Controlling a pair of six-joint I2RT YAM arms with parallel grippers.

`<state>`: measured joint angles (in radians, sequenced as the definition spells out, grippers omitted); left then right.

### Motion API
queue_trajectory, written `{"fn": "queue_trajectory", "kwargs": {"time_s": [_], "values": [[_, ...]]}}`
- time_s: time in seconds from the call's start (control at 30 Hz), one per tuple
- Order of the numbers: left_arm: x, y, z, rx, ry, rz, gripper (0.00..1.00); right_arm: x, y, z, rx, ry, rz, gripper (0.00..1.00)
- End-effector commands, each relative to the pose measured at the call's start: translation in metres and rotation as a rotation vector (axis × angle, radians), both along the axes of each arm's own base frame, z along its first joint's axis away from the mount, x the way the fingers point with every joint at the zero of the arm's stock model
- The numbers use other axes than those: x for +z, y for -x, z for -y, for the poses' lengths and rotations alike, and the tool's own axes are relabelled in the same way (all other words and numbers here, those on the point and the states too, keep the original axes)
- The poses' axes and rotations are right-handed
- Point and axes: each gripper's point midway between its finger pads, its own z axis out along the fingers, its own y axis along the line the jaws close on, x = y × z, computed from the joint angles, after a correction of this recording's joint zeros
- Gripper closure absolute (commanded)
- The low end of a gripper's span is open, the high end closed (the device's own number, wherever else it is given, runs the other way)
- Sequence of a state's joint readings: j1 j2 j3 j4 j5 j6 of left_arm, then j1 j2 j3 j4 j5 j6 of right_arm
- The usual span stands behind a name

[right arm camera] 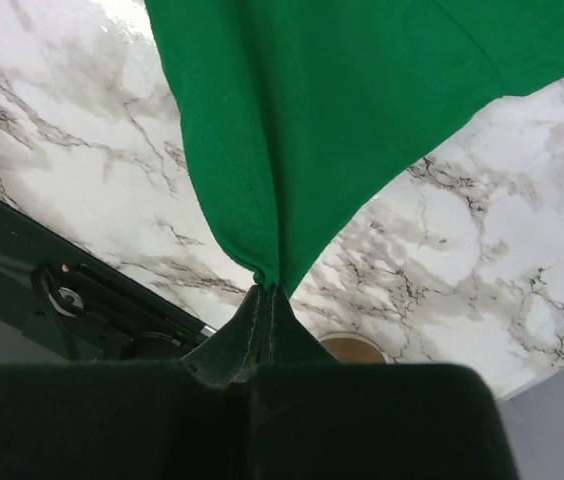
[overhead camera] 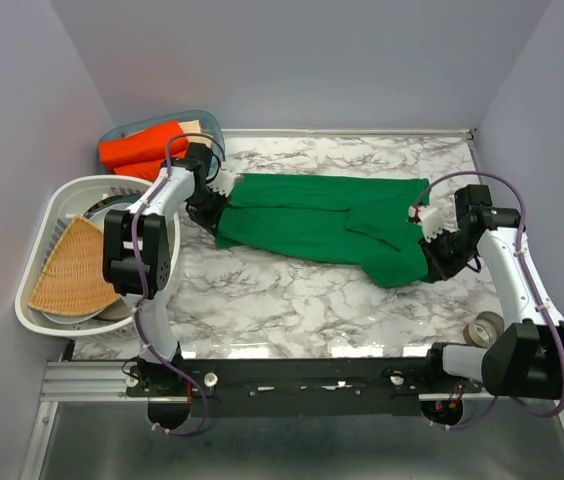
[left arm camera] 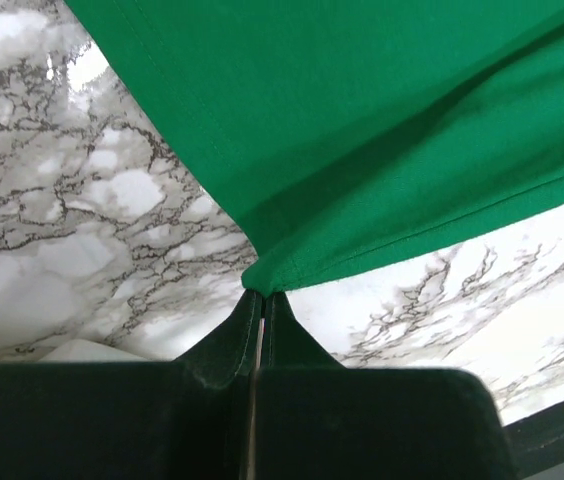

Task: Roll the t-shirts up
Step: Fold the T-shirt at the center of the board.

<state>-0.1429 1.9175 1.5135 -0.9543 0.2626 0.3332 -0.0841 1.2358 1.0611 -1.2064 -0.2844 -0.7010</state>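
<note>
A plain green t-shirt (overhead camera: 322, 222) lies folded lengthwise into a long strip across the marble table (overhead camera: 292, 300). My left gripper (overhead camera: 212, 212) is shut on its left end; the wrist view shows the cloth (left arm camera: 362, 130) pinched at the fingertips (left arm camera: 262, 293) and lifted off the table. My right gripper (overhead camera: 432, 258) is shut on the shirt's right end; the cloth (right arm camera: 312, 120) hangs from the pinched corner at the gripper (right arm camera: 269, 290).
A white basket (overhead camera: 57, 210) with a woven fan-shaped mat (overhead camera: 74, 268) stands at the left. An orange cloth (overhead camera: 142, 150) lies in a grey tub behind it. A tape roll (overhead camera: 485, 327) sits near the right arm's base, also in the right wrist view (right arm camera: 350, 347).
</note>
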Motion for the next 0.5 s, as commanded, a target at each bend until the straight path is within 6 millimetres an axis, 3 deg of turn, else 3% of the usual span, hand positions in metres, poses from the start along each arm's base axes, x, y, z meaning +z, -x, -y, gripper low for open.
{"fn": "queue_trajectory", "kwargs": {"time_s": [0.0,0.17,0.27,0.3,0.37,0.43,0.47], "values": [[-0.001,-0.007,0.001,-0.021,0.014,-0.028,1.0,-0.007,-0.014,0.002,-0.046,0.002,-0.025,1.0],[-0.009,-0.019,-0.002,-0.037,-0.015,-0.045,1.0,-0.012,-0.049,0.01,-0.076,0.023,-0.002,1.0],[-0.009,-0.035,0.001,-0.028,-0.011,-0.037,1.0,-0.013,-0.078,0.021,-0.11,0.04,0.009,0.99],[-0.004,-0.045,0.002,-0.026,-0.006,-0.014,1.0,-0.004,-0.094,0.023,-0.117,0.042,0.045,1.0],[-0.009,-0.051,0.002,-0.023,-0.016,-0.027,1.0,-0.009,-0.11,0.032,-0.135,0.055,0.028,1.0],[-0.004,-0.06,0.003,-0.021,-0.016,-0.014,1.0,0.003,-0.133,0.038,-0.144,0.063,0.07,1.0],[-0.007,-0.063,0.002,-0.02,-0.02,-0.021,1.0,-0.003,-0.141,0.038,-0.14,0.06,0.053,1.0]]}}
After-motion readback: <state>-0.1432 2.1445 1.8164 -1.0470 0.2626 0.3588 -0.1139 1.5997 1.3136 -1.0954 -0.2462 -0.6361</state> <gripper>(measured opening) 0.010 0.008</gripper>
